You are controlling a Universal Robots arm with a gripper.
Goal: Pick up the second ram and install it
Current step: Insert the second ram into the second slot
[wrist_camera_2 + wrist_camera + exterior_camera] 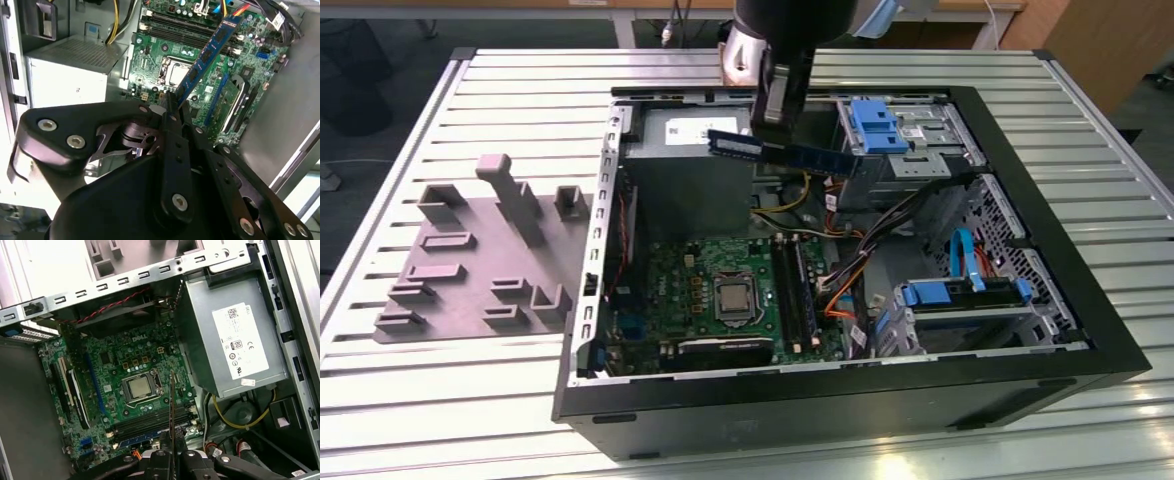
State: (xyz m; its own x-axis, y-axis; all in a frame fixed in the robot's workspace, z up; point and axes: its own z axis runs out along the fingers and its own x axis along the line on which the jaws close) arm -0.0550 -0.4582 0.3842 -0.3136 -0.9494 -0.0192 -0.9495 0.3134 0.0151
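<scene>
I hold my pincer [774, 128] closed on the ram [787, 153], high above the motherboard [670, 275]. Gripped by its flat faces, the ram's long edge faces the motherboard's slots [180, 31], I judge for seating. Ram not yet installed; it touches nothing else.

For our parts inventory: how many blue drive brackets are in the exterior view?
2 blue drive brackets: one at the far end near the RAM stick, one nearer, at the exterior view's right. Others may be hidden.
</scene>
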